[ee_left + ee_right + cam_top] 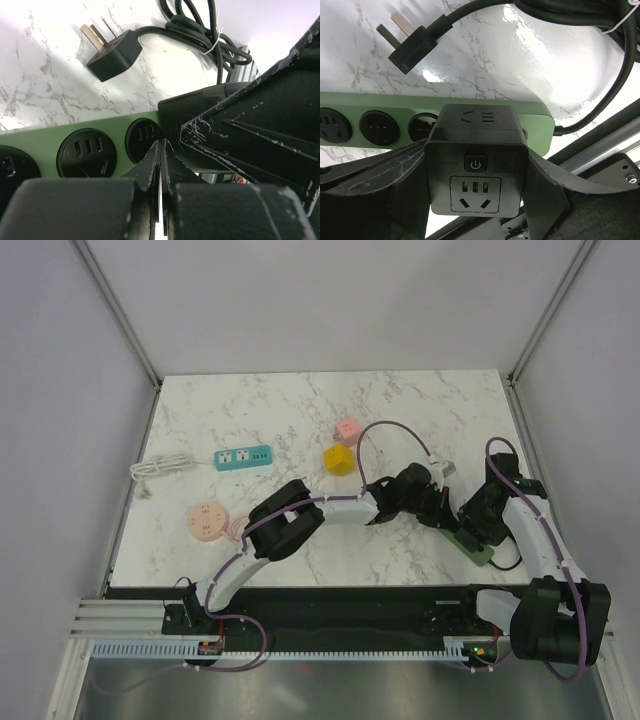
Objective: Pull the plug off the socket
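We grip the black plug [477, 150] with our right pincer [477, 182], ready to pull it from the green strip [350, 102] at the worktop's [300, 410] near right edge. Just beyond, our left pincer [160, 160], clenched empty, seems to pin the strip down.

We see a green power strip [365, 102] lying flat on the marble bench [250, 420], near its right front edge, with a row of round black sockets along its face. A black, boxy plug [477, 160] sits over the socket nearest the strip's cord end. The side of the plug turned towards us carries a power button and a socket of its own.
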Action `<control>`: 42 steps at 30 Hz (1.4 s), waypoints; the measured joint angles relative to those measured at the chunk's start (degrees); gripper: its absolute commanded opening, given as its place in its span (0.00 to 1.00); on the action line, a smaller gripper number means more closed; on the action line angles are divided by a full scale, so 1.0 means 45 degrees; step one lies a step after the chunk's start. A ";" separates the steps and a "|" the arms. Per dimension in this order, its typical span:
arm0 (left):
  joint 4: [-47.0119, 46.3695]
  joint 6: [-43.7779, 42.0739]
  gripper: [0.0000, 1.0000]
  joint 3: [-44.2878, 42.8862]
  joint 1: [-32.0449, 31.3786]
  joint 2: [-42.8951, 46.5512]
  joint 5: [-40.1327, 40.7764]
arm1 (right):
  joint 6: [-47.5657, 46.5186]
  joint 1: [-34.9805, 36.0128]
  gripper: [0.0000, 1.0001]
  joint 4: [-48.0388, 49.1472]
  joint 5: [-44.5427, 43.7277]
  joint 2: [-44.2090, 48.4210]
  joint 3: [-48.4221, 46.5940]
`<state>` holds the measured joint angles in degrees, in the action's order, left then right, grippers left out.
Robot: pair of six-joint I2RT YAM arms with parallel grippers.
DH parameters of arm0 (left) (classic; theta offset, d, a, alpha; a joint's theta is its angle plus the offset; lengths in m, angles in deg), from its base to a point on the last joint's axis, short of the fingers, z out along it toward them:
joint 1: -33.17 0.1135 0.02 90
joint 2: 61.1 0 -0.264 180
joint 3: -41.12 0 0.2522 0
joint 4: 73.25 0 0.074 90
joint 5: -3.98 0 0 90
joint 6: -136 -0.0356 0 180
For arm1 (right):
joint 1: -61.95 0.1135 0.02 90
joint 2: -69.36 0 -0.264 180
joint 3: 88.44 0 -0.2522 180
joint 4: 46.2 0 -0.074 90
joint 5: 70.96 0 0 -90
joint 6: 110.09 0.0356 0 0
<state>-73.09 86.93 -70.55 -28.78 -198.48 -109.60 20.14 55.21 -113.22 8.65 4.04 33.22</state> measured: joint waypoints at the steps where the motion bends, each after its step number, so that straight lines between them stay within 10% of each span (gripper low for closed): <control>1: 0.0019 0.0000 0.02 -0.0058 0.0000 -0.0015 0.0044 | -0.0005 -0.0005 0.00 -0.0039 0.0005 -0.0039 -0.0063; 42: 0.0996 0.0053 0.02 -0.1987 -0.0058 -0.0695 0.1914 | 0.0461 0.1690 0.00 -0.1268 -0.2380 -0.2667 -0.2905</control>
<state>-68.61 87.17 -79.49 -29.04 -201.61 -100.99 22.21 62.82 -118.92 -2.06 -7.96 20.15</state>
